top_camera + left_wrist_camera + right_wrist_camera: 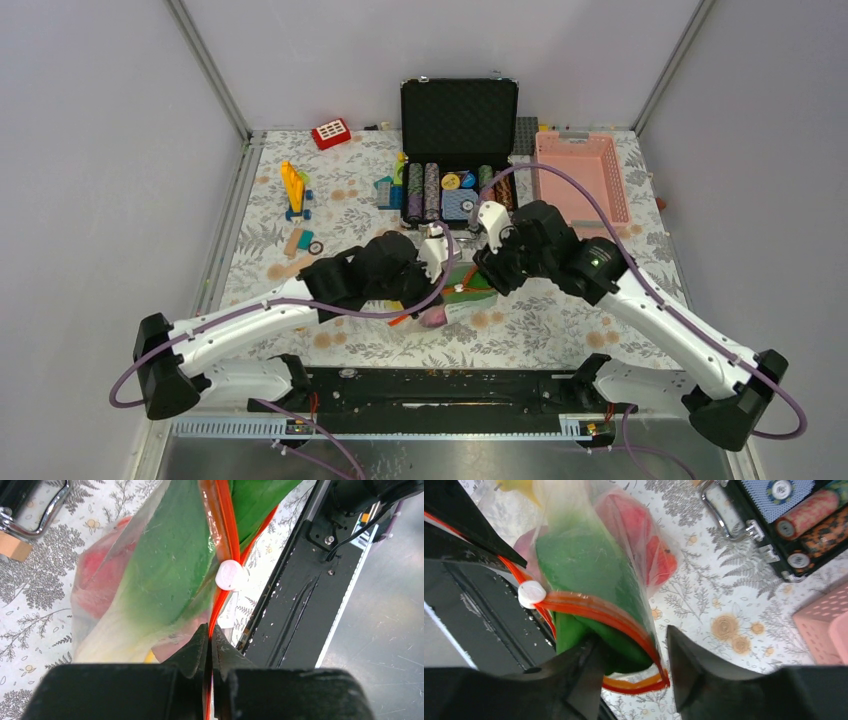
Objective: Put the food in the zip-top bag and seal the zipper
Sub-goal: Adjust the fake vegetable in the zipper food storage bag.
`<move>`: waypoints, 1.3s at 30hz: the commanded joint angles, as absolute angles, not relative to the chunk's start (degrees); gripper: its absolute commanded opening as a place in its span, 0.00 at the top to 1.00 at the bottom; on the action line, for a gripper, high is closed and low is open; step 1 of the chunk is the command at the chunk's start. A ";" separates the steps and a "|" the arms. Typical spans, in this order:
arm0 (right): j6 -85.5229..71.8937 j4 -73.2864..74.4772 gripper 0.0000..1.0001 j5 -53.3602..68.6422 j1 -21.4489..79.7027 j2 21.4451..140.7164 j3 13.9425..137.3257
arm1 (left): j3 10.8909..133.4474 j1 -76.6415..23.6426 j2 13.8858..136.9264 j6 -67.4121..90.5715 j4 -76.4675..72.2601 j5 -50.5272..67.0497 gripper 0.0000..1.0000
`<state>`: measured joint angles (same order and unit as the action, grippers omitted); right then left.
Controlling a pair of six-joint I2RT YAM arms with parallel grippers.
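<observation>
Left wrist view shows us the left gripper point(210, 632) clenched on the zipper point(223, 525), the food point(165, 565) already inside the zip-top bag point(95, 580) between our arms. Our right gripper point(631, 645) stands released around the mouth's gaping end, so we judge sealing is left.

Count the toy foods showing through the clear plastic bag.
4: green-white leafy cabbage in the middle, red round fruit beside it, yellow piece by its pale end, pinkish piece near the orange-red zipper. More may be hidden.

Floral table point(560, 330): poker-chip case point(458, 190), pink basket point(580, 178), building blocks point(294, 190).
</observation>
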<state>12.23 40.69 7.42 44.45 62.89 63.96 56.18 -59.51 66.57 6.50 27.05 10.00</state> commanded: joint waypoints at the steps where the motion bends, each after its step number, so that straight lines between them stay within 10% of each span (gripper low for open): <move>1: 8.77 37.41 0.40 3.90 44.14 56.26 62.64 | 56.51 -59.92 62.93 7.77 20.84 10.38 1.00; 15: 2.96 31.24 0.29 5.59 44.14 42.64 56.99 | 57.57 -59.88 64.97 8.83 19.90 12.35 1.00; 27: -7.60 33.90 0.69 4.93 44.24 52.37 60.04 | 57.66 -60.04 64.72 8.63 18.55 14.17 1.00; 39: -12.33 32.57 0.78 3.27 44.25 59.53 60.21 | 57.82 -60.36 65.53 6.88 18.11 18.46 1.00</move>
<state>-8.75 33.41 4.97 44.45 57.63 58.06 56.07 -59.70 65.30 8.34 23.83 13.91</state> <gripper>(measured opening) 0.221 0.014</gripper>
